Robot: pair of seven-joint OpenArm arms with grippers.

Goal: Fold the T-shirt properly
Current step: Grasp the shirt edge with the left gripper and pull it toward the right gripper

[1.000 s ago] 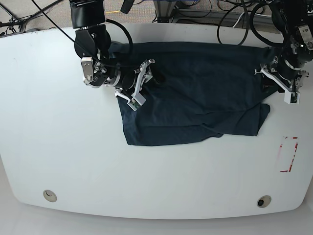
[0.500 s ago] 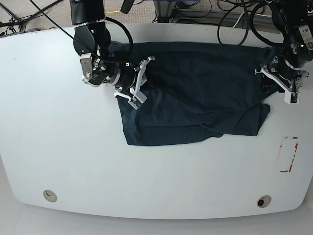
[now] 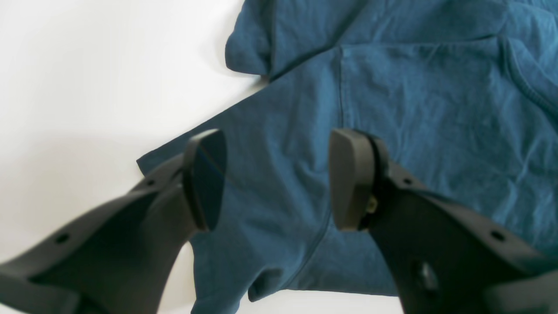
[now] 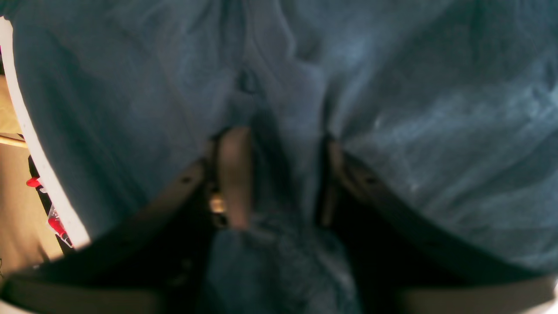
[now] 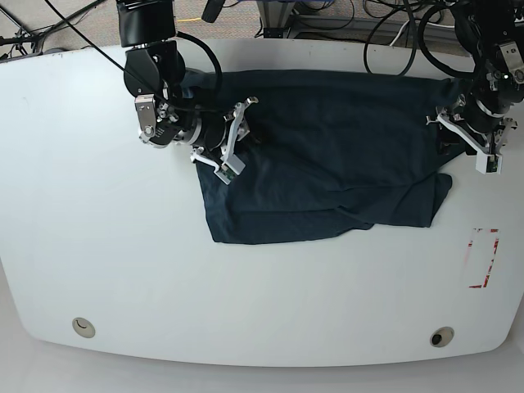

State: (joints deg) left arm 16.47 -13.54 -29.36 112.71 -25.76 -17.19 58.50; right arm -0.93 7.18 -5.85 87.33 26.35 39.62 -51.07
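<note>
In the base view we see the shirt (image 5: 327, 155) spread across the far half of the white table (image 5: 106, 246), its near edge rumpled and partly doubled over. Our right gripper (image 5: 237, 139) is held well above the table over the shirt's left part. Our left gripper (image 5: 483, 135) hangs at the shirt's right edge, over the sleeve end. A red-marked rectangle (image 5: 483, 258) sits on the table near that side, apart from the shirt.

In the left wrist view our left gripper (image 3: 274, 179) stands wide, its two dark pads (image 3: 348, 174) well apart with nothing between them, above a corner of the shirt (image 3: 414, 109) that lies flat on the table (image 3: 87, 65).

In the right wrist view the right gripper (image 4: 279, 174) is narrowed, and a ridge of shirt (image 4: 392, 131) rises between its fingers (image 4: 233, 170). The picture is dark and blurred, so we cannot tell whether the cloth is truly pinched.
</note>
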